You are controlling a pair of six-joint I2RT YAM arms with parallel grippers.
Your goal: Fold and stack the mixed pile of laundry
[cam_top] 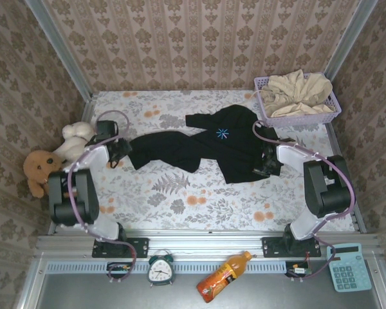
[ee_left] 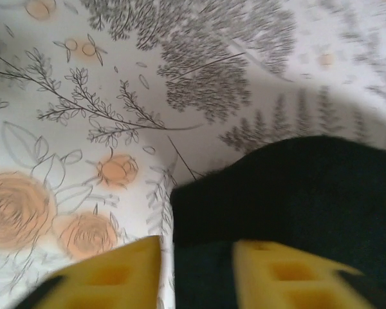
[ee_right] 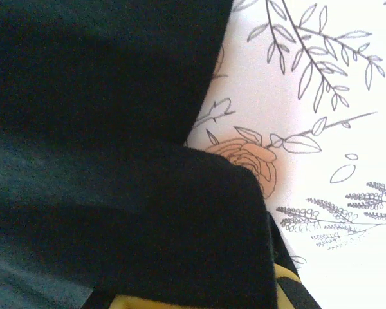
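From the top camera, the black T-shirt lies across the middle of the floral table, drawn out from 9 o'clock to 3 o'clock, with its small blue mark facing up. I read that stretch as the reason both arms sit at opposite ends: the cloth needs to lie flat before any fold.

The left gripper is at the 9 o'clock tip. On its wrist camera the yellow fingers stand partly apart. The dark edge lies in the gap and doesn't look pinched.

The right gripper is at the 3 o'clock edge and fully closed. I judge it has a fold of the shirt, because the fabric drapes over the jaws and leaves just a sliver of yellow showing.

The beige garment is heaped in the lavender basket at 1 o'clock, untouched.

The shirt is rumpled and doubled near 3 o'clock, so I can't make out the sleeves or the hem. The left wrist picture is blurred.
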